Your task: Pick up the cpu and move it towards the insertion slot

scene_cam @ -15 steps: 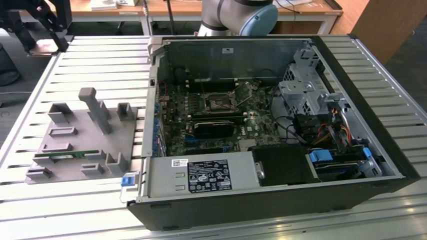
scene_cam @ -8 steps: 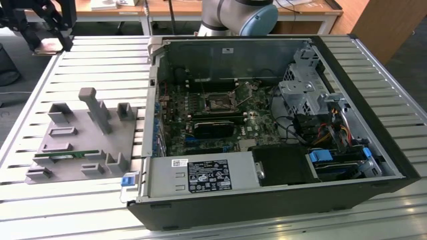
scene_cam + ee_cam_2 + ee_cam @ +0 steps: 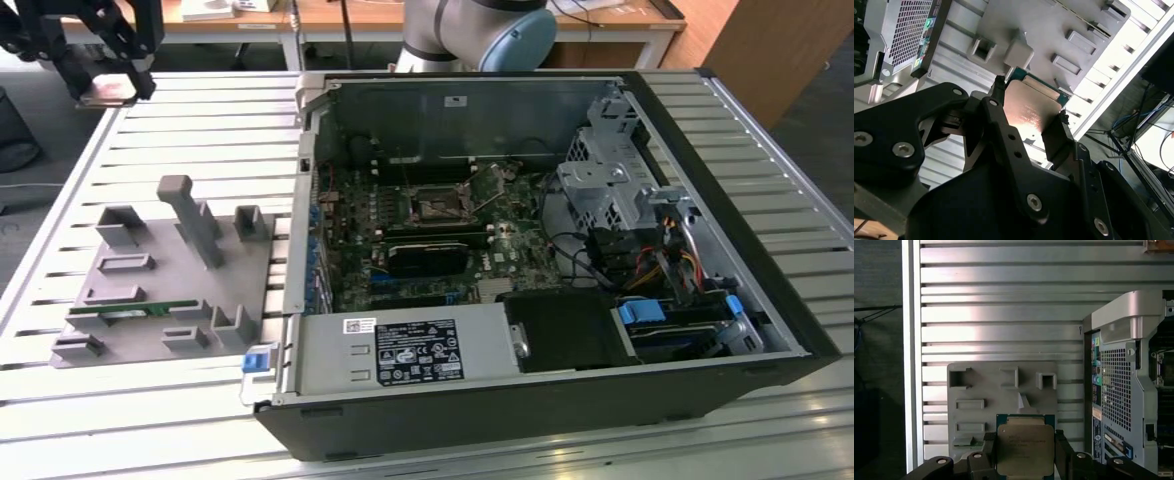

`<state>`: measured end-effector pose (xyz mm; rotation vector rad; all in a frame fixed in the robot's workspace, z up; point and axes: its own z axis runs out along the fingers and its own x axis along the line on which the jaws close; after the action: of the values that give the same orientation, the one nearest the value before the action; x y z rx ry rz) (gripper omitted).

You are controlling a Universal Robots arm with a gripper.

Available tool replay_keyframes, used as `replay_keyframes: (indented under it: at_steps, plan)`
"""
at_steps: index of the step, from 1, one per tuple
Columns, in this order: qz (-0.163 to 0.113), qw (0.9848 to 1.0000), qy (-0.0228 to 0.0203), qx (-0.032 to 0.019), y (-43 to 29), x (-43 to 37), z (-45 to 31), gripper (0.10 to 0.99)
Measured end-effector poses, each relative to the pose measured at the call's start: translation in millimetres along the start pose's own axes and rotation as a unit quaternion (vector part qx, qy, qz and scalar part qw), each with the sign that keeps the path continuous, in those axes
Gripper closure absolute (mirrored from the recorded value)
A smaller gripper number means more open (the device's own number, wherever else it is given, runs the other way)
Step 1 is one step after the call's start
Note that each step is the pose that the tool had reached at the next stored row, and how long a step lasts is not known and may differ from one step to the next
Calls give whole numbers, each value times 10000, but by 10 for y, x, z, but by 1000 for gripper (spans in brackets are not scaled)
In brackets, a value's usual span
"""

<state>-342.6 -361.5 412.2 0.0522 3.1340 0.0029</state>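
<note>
The cpu [image 3: 107, 93], a flat square chip with a shiny metal top, hangs high over the slatted table at the exterior view's far left. My gripper [image 3: 110, 82] is shut on it, one black finger on each side. In both wrist views the cpu [image 3: 1029, 112] [image 3: 1025, 449] sits between the fingers [image 3: 1056, 135] [image 3: 1061, 452], above the grey fixture plate. The insertion slot [image 3: 438, 205], a dark square socket in a silvery frame, lies on the green board inside the open computer case, well off toward the exterior view's right of the gripper.
A grey fixture plate [image 3: 174, 270] with upright posts lies on the slatted table [image 3: 200, 140], left of the case, with a green memory stick [image 3: 120, 310] in it. The case wall [image 3: 310, 180] stands between the gripper and the socket. A silvery-grey power supply [image 3: 400, 355] fills the case front.
</note>
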Motion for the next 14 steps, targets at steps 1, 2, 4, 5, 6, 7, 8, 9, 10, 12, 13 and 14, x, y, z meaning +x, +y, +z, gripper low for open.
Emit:
replay_keyframes:
  at_steps: [1, 2, 4, 5, 6, 7, 8, 9, 10, 12, 13, 14]
  plan:
    - [0, 10000, 0, 0, 5, -8, 1, 541]
    - [-1, 10000, -1, -1, 10, -15, 1, 541]
    - [-1, 10000, 0, 0, 20, -28, 1, 541]
    - [0, 10000, 0, 0, 26, -35, 1, 541]
    - [0, 10000, 0, 0, 31, -42, 0, 541]
    - [0, 10000, 0, 0, 36, -48, 1, 541]
    - [0, 10000, -1, 0, 42, -55, 1, 541]
    - [0, 10000, 0, 0, 47, -61, 1, 541]
    - [0, 10000, 0, 0, 52, -67, 1, 541]
    - [0, 10000, 0, 0, 62, -79, 1, 541]
    - [0, 10000, 0, 0, 67, -86, 1, 541]
    - [0, 10000, 0, 0, 72, -92, 1, 541]
